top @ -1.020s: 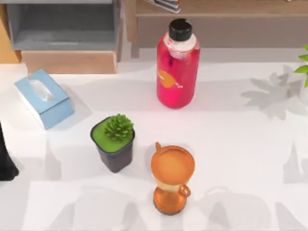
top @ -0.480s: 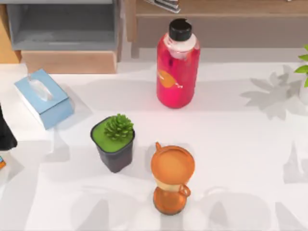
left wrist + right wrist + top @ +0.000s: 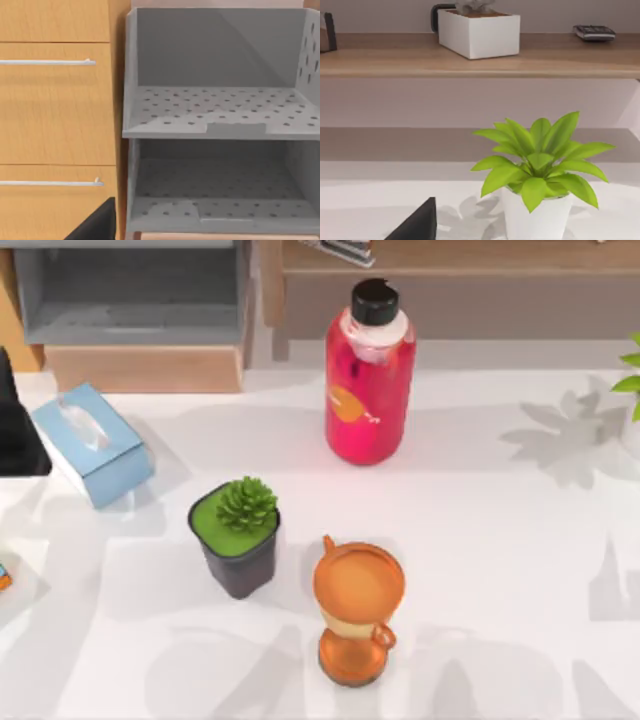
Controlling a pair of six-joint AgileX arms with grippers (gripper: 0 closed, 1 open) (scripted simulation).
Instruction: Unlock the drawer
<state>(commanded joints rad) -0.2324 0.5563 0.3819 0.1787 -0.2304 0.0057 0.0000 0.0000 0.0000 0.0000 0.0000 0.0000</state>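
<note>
Facing the wooden drawers [image 3: 55, 115], left claw [image 3: 18, 435]; grip state cannot be told.

No words, numbers or brand names can be read anywhere; the tall red plastic bottle with a black cap [image 3: 369, 375] carries an orange oval mark on its side, but no lettering on it can be made out
</note>
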